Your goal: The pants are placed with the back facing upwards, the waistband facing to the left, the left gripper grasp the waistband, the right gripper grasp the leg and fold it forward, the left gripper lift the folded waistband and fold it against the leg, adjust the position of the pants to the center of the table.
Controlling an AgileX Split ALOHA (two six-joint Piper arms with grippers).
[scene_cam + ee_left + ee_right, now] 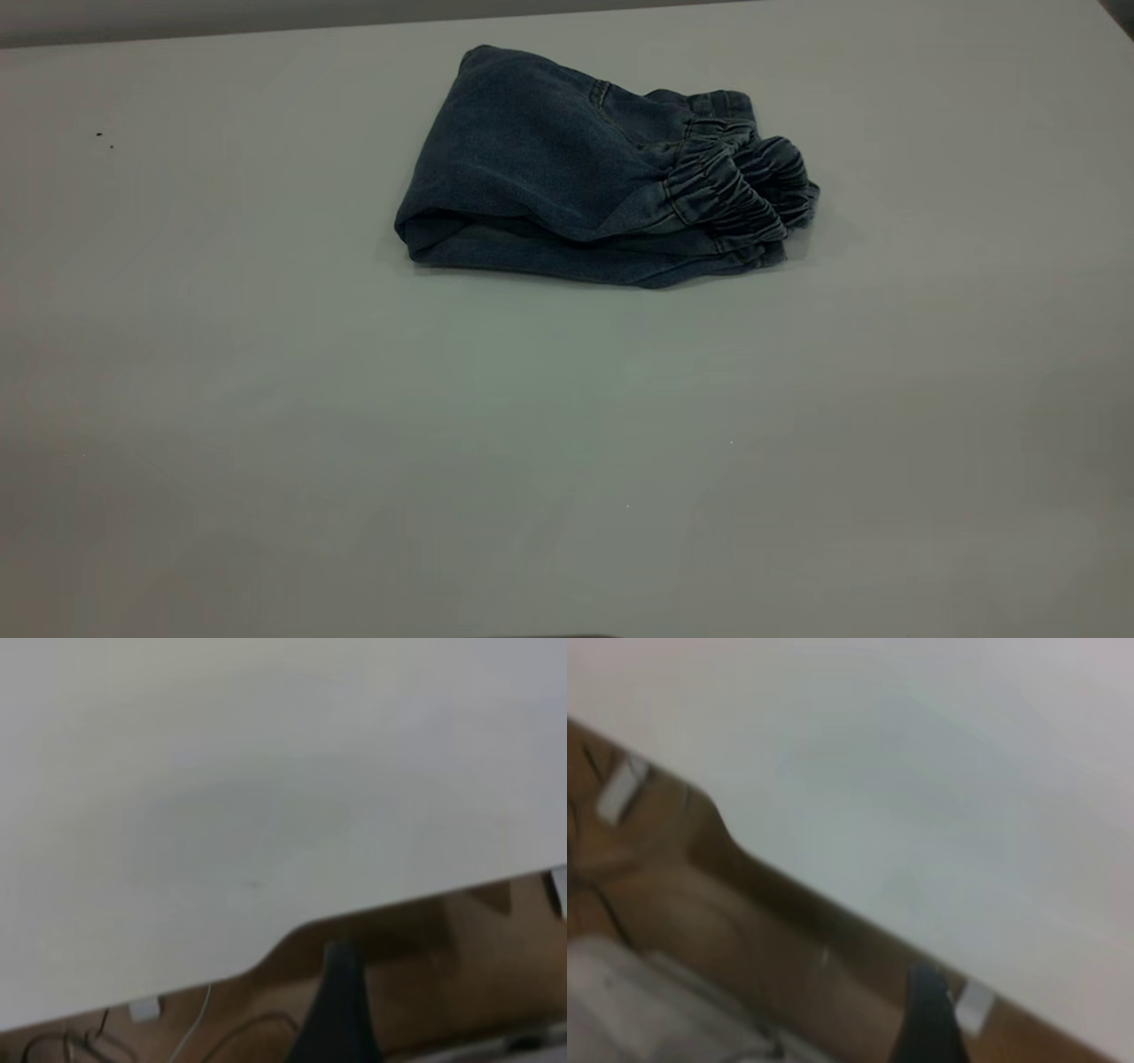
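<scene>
A: Nearest the outside camera there is only bare table [354, 461]. Where do the pants [585, 177] lie?

B: Toward the far side of the table, slightly right of middle in that view. They are folded into a compact bundle of 2 or more layers, the long axis running left to right, the fold at the left and the waistband [740, 182] bunched at the right end.

A: And the arms?

B: Neither shows in the outside view. Each wrist camera shows 1 dark finger over the table's edge: the left gripper [337, 1010] and the right gripper [930, 1019], both well apart from the denim, with no cloth in either view.

A: Fingers apart or together?

B: It cannot be told for either; only 1 finger shows.

A: Which arm is nearer?

B: That cannot be told. Judging by the layout, the folds look done; only a nudge toward the table's center seems left, mainly toward the near side.
</scene>
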